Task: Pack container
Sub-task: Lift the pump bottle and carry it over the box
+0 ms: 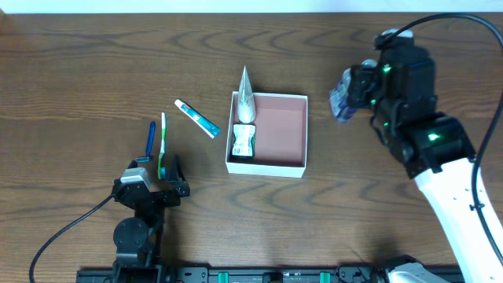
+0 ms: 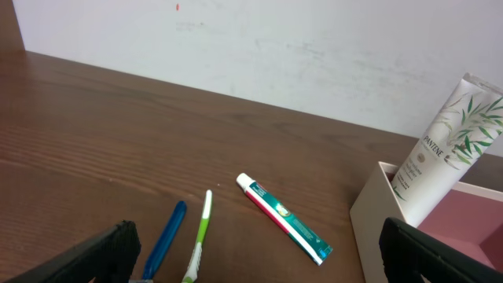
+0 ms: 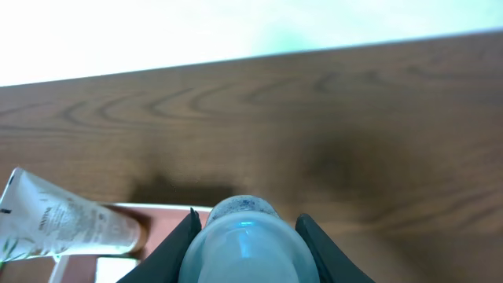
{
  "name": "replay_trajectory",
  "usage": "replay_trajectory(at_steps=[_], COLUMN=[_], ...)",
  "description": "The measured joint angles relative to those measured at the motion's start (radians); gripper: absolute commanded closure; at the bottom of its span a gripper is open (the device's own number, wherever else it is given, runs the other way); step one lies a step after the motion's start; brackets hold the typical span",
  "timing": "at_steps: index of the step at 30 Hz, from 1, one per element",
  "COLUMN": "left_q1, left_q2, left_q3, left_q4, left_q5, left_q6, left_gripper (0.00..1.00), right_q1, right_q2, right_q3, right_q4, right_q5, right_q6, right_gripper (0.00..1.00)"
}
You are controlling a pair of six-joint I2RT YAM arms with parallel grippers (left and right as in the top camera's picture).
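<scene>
The container (image 1: 283,130) is a square white-walled box with a reddish-brown floor at the table's middle. A white Pantene tube (image 1: 246,98) leans on its far left wall, and a small white-and-green packet (image 1: 243,140) lies inside at the left. My right gripper (image 1: 343,96) is shut on a pale blue clear bottle (image 3: 244,244), held above the table to the right of the container. My left gripper (image 1: 149,185) is open and empty near the front left. A blue razor (image 1: 150,140), a green toothbrush (image 1: 163,143) and a toothpaste tube (image 1: 196,118) lie left of the container.
In the left wrist view the razor (image 2: 167,238), toothbrush (image 2: 200,240) and toothpaste tube (image 2: 284,218) lie ahead of the open fingers, with the container's wall (image 2: 376,228) and the Pantene tube (image 2: 444,149) at the right.
</scene>
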Motion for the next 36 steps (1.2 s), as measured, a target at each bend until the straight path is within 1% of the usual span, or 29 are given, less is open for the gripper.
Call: replay_trajectory(at_steps=[6,13,23,36], left_q1=[0.000,0.000,0.000,0.000], left_q2=[0.000,0.000,0.000,0.000], left_q3=[0.000,0.000,0.000,0.000], left_q4=[0.000,0.000,0.000,0.000], left_q5=[0.000,0.000,0.000,0.000], left_q6=[0.000,0.000,0.000,0.000], left_gripper=[0.02,0.02,0.02,0.02], right_q1=[0.097,0.200,0.285,0.292], right_q2=[0.034,0.107,0.234,0.345], right_q3=[0.000,0.000,0.000,0.000], right_q4=[-0.008,0.051,0.121,0.224], right_q5=[0.048,0.060,0.059,0.062], right_q6=[0.151,0.233,0.264,0.269], right_gripper=[0.96,0.96,0.96,0.96])
